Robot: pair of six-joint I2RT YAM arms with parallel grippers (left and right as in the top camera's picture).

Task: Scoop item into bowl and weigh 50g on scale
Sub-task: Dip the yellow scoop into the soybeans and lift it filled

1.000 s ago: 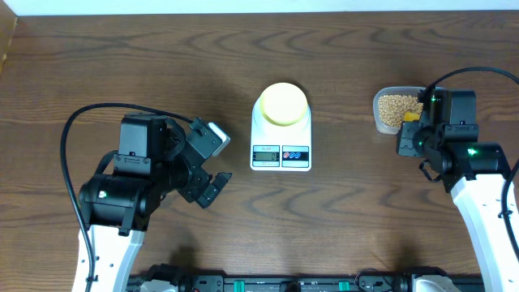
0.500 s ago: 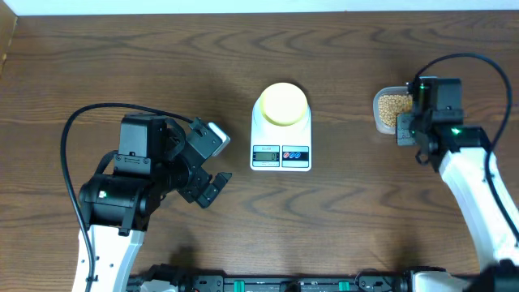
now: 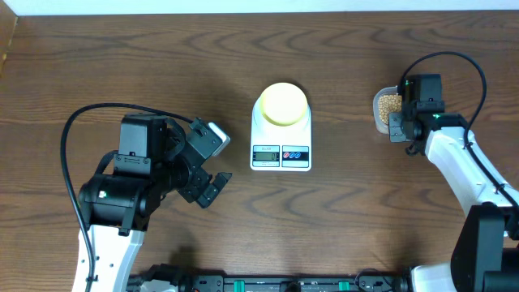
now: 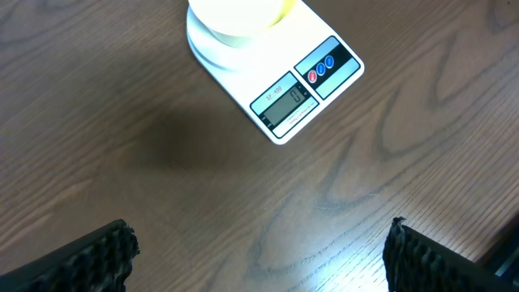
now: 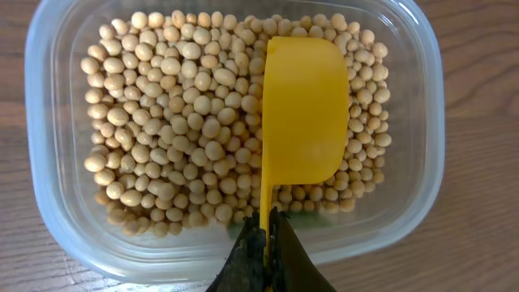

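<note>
Now, R tool [image 5: 265,234] pinching spoon [image 5: 302,113], L tool [image 4: 259,251] wide

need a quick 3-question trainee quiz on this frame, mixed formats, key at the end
1. True or false: the bowl sits on the scale.
2. Above the clear tub of beans, what is the right gripper shut on? A) the yellow spoon, by its handle; B) the bowl; C) nothing.
3. Short answer: is the left gripper open or shut?

Key: 1 true. 2 A. 3 open.
</note>
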